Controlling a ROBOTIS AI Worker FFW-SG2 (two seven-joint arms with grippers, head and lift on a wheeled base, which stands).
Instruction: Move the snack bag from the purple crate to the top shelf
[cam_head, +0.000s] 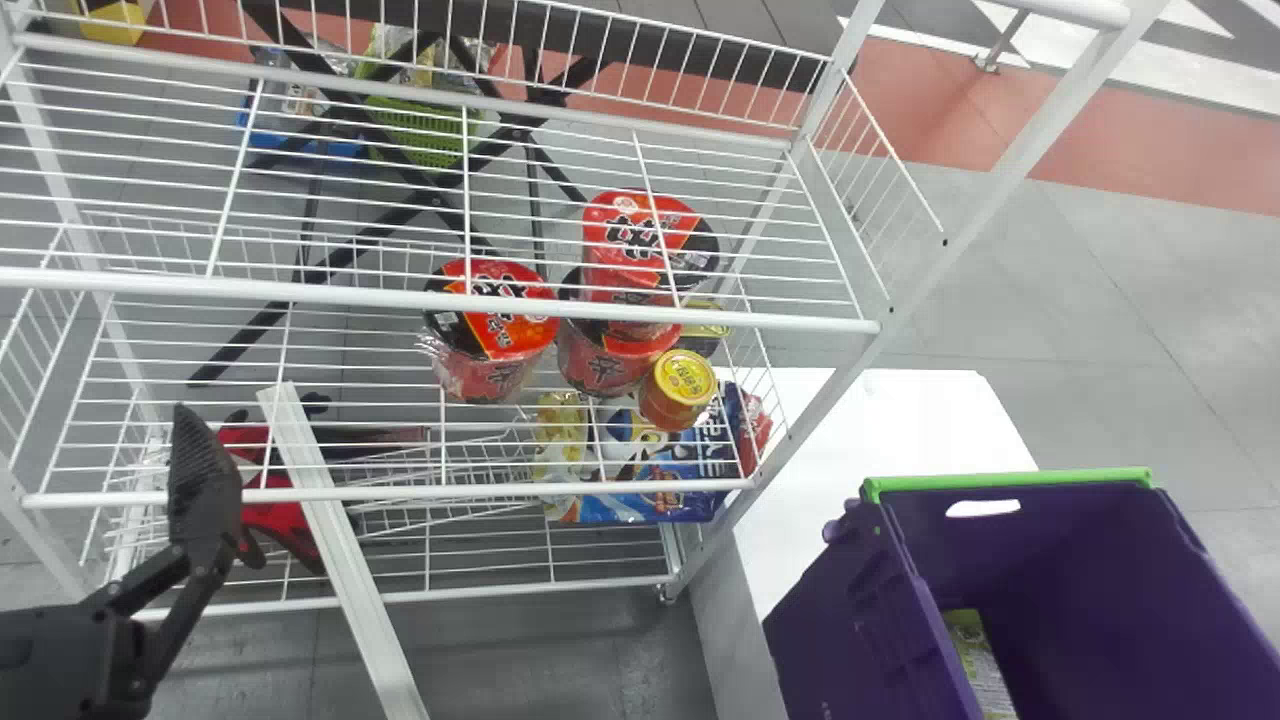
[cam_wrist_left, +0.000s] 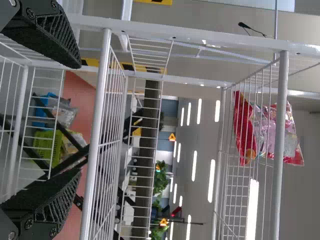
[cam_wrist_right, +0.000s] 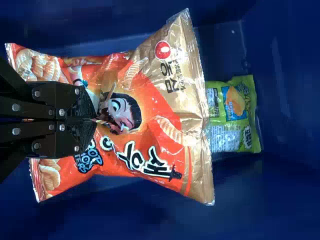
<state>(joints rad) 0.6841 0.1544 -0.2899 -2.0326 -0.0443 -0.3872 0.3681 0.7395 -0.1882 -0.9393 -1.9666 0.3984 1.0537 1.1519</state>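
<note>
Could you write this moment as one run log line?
Right end effector: pinching orange snack bag | bag: in or over purple crate | left end effector: open, by white rack | bag not yet shelved

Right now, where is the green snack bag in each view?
Head view: green snack bag, at the bottom edge, right of centre, partly cut off.
Left wrist view: not in it.
Right wrist view: green snack bag, past the gold end of the orange-and-gold snack bag, away from the right end effector.
Landmark shared by head and right wrist views: the purple crate around it.
</note>
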